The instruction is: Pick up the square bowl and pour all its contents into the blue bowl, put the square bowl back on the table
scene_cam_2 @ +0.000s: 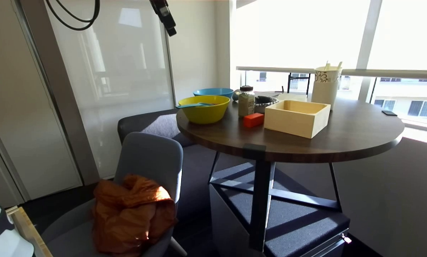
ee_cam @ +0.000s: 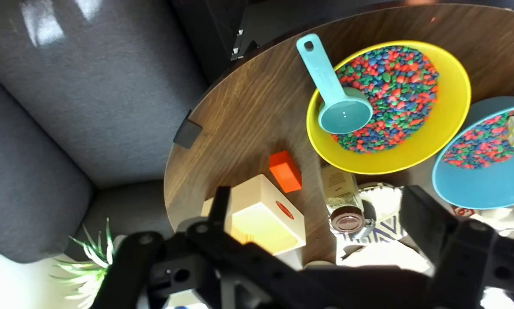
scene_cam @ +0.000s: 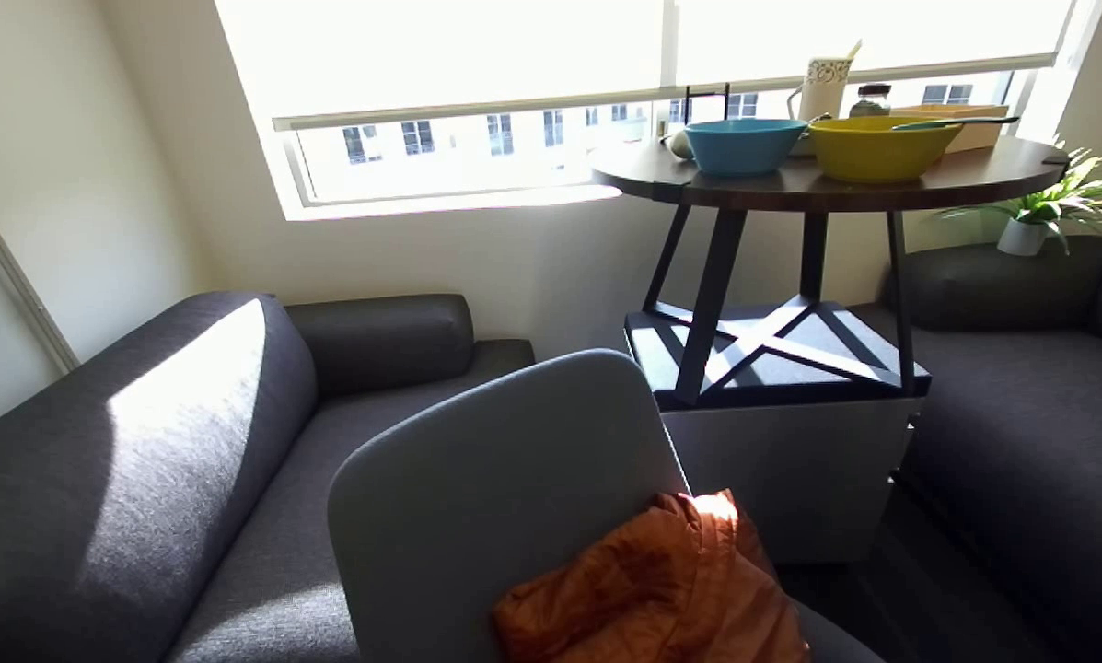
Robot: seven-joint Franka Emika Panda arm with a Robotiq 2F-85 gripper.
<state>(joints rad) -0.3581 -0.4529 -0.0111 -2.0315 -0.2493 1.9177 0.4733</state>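
Note:
The square bowl, a pale wooden box with straight sides, stands on the table [scene_cam_2: 356, 125] in an exterior view [scene_cam_2: 288, 119]. It also shows in the wrist view [ee_cam: 278, 219], partly behind the left-hand finger; I cannot make out any contents. The blue bowl [scene_cam_2: 213, 92] stands beyond the yellow bowl; in the wrist view the blue bowl [ee_cam: 480, 184] holds coloured pebbles and a small white box, cut off by the right edge. My gripper [ee_cam: 314, 201] is open with nothing between its fingers, above the table. In an exterior view only a black tip of the gripper [scene_cam_2: 168, 26] shows, high up.
The yellow bowl [ee_cam: 394, 161] holds pebbles and a teal scoop [ee_cam: 329, 90]. A spice jar [scene_cam_2: 246, 101], a red block [scene_cam_2: 253, 120], a patterned bowl [scene_cam_2: 265, 103] and a tall white cup [scene_cam_2: 325, 85] stand near the square bowl. A chair [scene_cam_2: 152, 150] stands by the table.

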